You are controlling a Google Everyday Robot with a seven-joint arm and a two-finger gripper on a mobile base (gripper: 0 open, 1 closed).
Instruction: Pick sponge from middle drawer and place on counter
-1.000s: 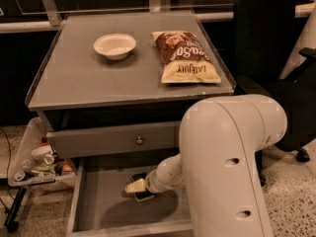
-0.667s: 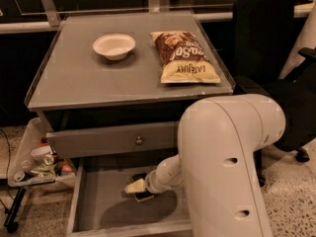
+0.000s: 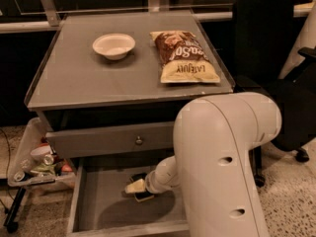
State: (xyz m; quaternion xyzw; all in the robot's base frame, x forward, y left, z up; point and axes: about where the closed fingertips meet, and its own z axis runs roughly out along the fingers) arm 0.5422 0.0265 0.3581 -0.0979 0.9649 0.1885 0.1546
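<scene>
The middle drawer (image 3: 94, 201) is pulled open below the counter (image 3: 98, 83). My gripper (image 3: 139, 189) is low inside the drawer, near its middle, at the end of the white arm (image 3: 222, 167) that reaches in from the right. The sponge (image 3: 134, 186) shows as a small dark block behind the gripper's yellowish finger, right at the gripper's tip. Much of it is hidden by the gripper.
A white bowl (image 3: 113, 45) and a chip bag (image 3: 183, 57) lie on the counter. A closed drawer front with a round knob (image 3: 138, 140) is above the open drawer. A tray of clutter (image 3: 37, 162) stands at the left, a black office chair (image 3: 266, 43) at the right.
</scene>
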